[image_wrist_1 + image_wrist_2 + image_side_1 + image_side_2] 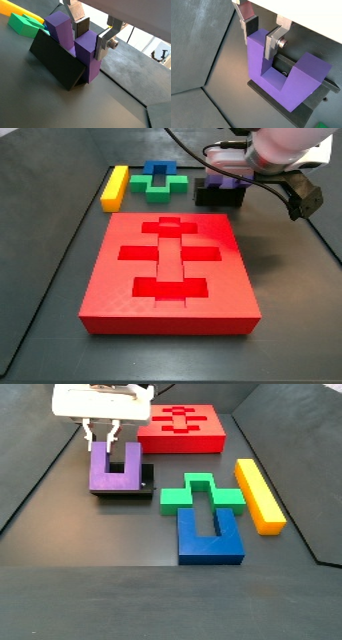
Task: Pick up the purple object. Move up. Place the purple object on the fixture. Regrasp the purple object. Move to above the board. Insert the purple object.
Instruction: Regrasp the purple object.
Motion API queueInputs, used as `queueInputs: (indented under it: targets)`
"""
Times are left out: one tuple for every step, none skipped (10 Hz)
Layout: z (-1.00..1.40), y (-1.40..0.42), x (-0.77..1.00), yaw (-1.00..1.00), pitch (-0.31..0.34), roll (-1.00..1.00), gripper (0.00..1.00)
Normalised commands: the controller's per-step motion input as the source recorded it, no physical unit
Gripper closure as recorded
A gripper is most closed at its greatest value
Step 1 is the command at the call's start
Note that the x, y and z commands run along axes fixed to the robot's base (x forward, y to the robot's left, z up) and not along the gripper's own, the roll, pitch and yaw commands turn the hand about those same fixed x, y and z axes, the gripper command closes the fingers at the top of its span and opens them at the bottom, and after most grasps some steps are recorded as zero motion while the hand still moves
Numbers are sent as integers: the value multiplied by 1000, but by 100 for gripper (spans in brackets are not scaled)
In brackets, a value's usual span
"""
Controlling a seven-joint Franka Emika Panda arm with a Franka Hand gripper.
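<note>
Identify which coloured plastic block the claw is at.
The purple U-shaped plastic block on the black fixture; the claw straddles one prong. Green, blue and yellow blocks lie nearby.

A green hat-shaped block [201, 496] touches a blue block [211, 536], with a yellow bar [259, 494] beside them.

White tool [106, 433] housing, flat silver fingers [105, 42], black cable

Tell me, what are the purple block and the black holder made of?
The purple object looks like matte plastic: even colour, soft sheen, crisp edges. The fixture it rests on seems dull black plastic or metal; unclear which. The gripper, around one prong, has silver metal fingers.
</note>
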Motion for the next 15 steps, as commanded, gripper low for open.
queueInputs:
  targets:
    - [0, 0, 0, 0, 0, 0, 100]
    - [0, 0, 0, 0, 0, 0, 100]
    - [0, 0, 0, 0, 0, 0, 100]
    - [0, 0, 0, 0, 0, 0, 100]
    - [0, 0, 0, 0, 0, 0, 100]
    - [0, 0, 0, 0, 0, 0, 100]
    - [0, 0, 0, 0, 0, 0, 100]
    - [0, 0, 0, 0, 0, 0, 100]
    - [0, 0, 0, 0, 0, 0, 100]
    - [0, 0, 0, 0, 0, 0, 100]
    - [0, 0, 0, 0, 0, 0, 100]
    - [0, 0, 0, 0, 0, 0, 100]
    - [0, 0, 0, 0, 0, 0, 100]
    - [0, 0, 0, 0, 0, 0, 100]
    - [0, 0, 0, 0, 0, 0, 100]
